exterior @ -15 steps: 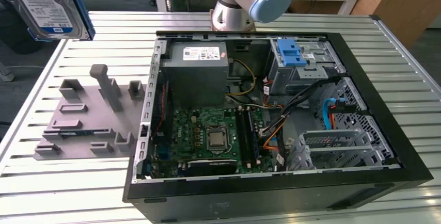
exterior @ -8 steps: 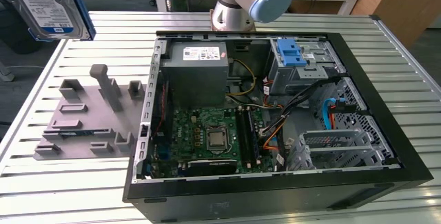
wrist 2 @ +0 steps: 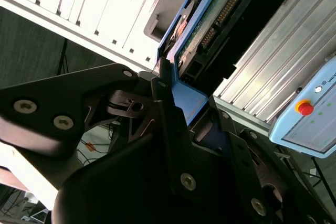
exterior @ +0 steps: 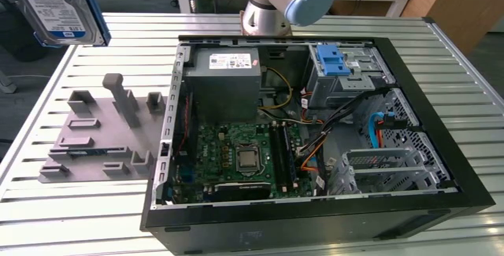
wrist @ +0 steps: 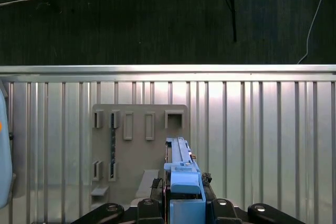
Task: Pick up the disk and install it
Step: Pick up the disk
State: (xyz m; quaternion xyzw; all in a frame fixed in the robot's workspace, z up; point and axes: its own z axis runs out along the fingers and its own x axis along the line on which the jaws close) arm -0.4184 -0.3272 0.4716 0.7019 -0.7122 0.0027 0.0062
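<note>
1. In the second wrist view the gripper (wrist 2: 185, 100) has its fingers (wrist 2: 167, 121) clamped on the blue carrier frame of the disk (wrist 2: 210, 22). One finger presses each side of the frame.
2. In the first wrist view the disk (wrist: 181, 174) shows edge-on, and the gripper (wrist: 184, 211) grips its near end.
3. The landmark is the grey fixture plate (exterior: 94, 138), which lies flat on the slatted metal table (exterior: 79, 209).
4. The disk (exterior: 56, 5) hangs in the air well above the fixture plate, touching neither it nor the table. Its blue-and-white label faces the exterior camera.
5. In the first wrist view the fixture plate (wrist: 134, 145) lies directly beneath the disk, with its row of slots in sight.
6. The open computer case (exterior: 315, 215) lies on its side just beside the fixture plate, to the exterior view's right.
7. Inside the case are a grey power supply box (exterior: 224, 88), a green motherboard (exterior: 244, 150) and a blue latch (exterior: 332, 61).
</note>
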